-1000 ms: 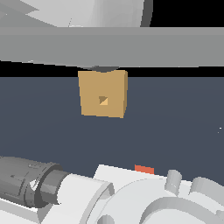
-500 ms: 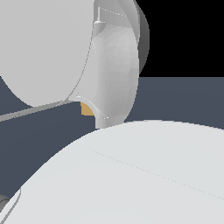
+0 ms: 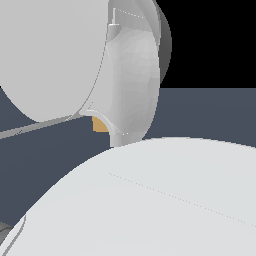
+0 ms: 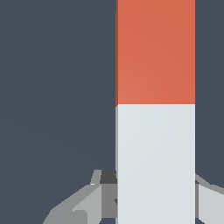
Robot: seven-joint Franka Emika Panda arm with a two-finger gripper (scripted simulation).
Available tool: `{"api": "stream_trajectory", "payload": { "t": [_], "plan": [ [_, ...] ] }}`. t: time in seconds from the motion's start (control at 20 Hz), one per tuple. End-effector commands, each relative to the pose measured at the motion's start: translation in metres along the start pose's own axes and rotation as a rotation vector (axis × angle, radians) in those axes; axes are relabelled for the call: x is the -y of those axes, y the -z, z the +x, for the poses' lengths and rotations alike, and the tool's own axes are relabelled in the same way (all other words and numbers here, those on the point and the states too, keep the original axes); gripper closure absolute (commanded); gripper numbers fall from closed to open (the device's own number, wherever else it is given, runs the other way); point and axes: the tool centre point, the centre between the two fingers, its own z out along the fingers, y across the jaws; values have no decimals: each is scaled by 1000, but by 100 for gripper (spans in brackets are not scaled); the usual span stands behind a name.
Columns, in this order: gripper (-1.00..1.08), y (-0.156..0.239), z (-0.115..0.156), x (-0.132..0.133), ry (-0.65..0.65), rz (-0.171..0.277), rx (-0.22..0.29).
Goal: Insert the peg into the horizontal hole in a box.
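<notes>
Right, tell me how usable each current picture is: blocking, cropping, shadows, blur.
Exterior view: big pale-grey arm shells fill the frame, sharp but flatly shaded; only a sliver of the tan cube-like box shows, its hole hidden. Wrist view: crisp, no blur or glare; the slim square bar, half orange-red and half grey-white, runs off the frame, and the claw fingers flanking it are cropped.

Light: even and flat in both views, with no clear source.
Shadows: soft grey shading on the curved arm shell [image 3: 135, 75]; no cast shadows on the dark floor [image 4: 57, 87].
Glare: none.
Sharpness: crisp, jagged edges, no blur.
Exterior view: mostly blocked by pale arm parts; only a sliver, probably of the box [image 3: 100, 125], shows.
Wrist view: the peg [image 4: 155, 109] has flat, clean colour.
</notes>
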Motion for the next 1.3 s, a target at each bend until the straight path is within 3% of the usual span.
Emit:
{"api": "stream_trajectory", "payload": {
  "t": [0.0,0.65,1.25],
  "plan": [
    [108,0,0,0,0,0,0],
    [108,7,33,19,5,0,0],
    [108,26,130,76,19,0,0]
  ]
}}
